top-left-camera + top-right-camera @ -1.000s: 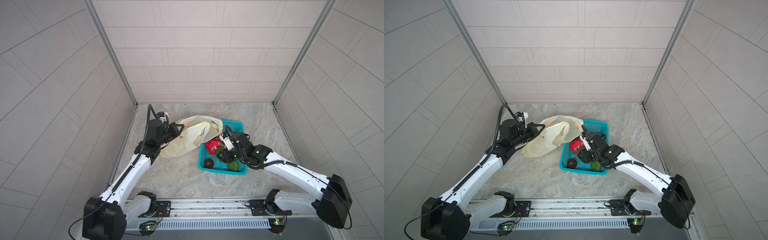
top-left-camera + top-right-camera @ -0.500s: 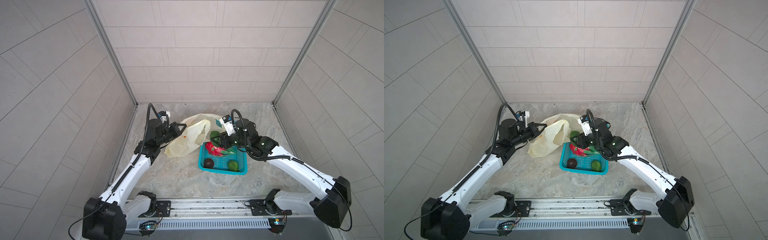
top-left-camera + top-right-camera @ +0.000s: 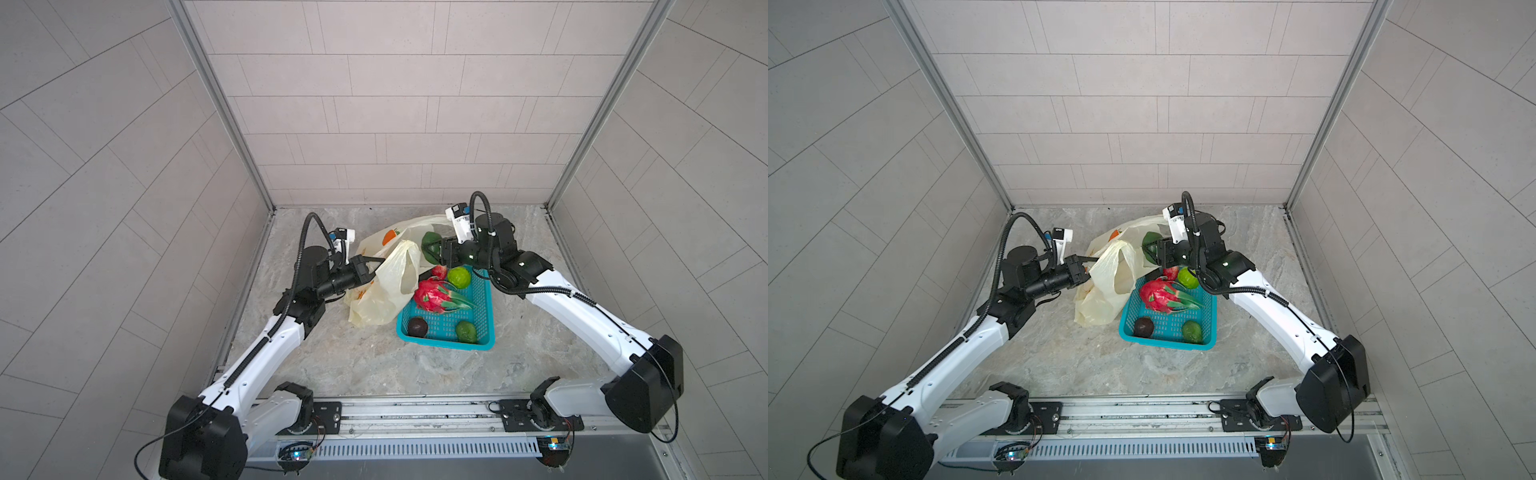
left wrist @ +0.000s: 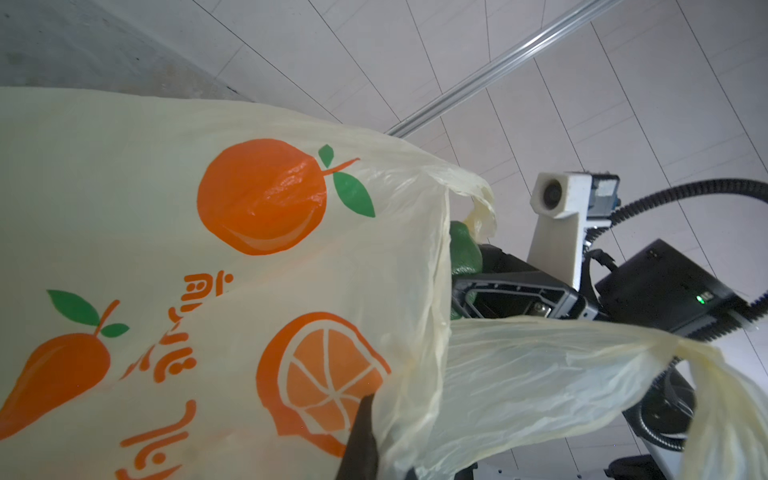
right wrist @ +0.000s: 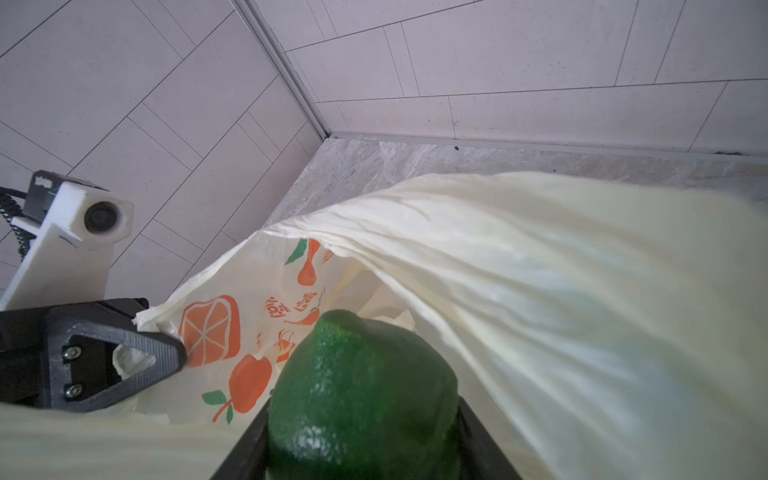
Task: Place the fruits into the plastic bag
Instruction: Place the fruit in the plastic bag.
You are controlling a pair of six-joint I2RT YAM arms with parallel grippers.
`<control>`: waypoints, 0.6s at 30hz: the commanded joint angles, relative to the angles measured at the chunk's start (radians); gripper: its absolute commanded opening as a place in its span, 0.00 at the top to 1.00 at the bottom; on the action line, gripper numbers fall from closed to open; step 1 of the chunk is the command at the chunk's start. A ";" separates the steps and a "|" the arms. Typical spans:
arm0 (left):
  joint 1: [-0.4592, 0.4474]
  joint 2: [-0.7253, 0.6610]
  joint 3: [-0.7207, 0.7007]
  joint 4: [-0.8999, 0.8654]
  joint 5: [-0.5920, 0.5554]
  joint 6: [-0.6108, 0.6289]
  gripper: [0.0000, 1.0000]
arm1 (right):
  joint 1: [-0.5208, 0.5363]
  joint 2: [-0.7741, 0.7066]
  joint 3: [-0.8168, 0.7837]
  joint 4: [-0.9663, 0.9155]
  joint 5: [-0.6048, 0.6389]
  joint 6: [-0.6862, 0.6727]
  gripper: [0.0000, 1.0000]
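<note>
Evidently, the plastic bag [image 3: 384,291] lies on the bench [image 3: 374,365] just beside the teal basket [image 3: 444,340]. One of its handles is pinched in the fully closed left gripper [image 3: 374,266] and lifted, so that the mouth is held open toward the right arm. A dark green fruit [image 5: 361,395] is clamped in the right gripper [image 3: 436,254], whose jaws are kept apart by the fruit's width. The fruit is held at the rim of that mouth, and in the right wrist view the bag's printed inner wall is seen directly ahead of it. A short advance toward the left gripper is therefore judged necessary before release. Whether the rim has been cleared cannot be told. Left in the basket are the dragon fruit [image 3: 434,295], a small red fruit [image 3: 439,272], a lime-green fruit [image 3: 459,277], a dark brown fruit [image 3: 417,327] and a second green fruit [image 3: 466,331].
</note>
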 commanded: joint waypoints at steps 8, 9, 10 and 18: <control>-0.025 -0.008 -0.018 0.065 0.010 0.069 1.00 | 0.083 0.053 0.023 0.111 0.009 0.040 0.69; -0.026 -0.008 -0.025 0.076 0.008 0.069 1.00 | 0.094 0.057 0.014 0.129 0.021 0.048 0.69; -0.028 -0.009 -0.030 0.089 0.010 0.068 1.00 | 0.105 0.058 0.006 0.144 0.033 0.053 0.69; -0.034 -0.025 -0.051 0.129 0.023 0.077 1.00 | 0.146 0.103 -0.052 0.274 0.201 0.126 0.68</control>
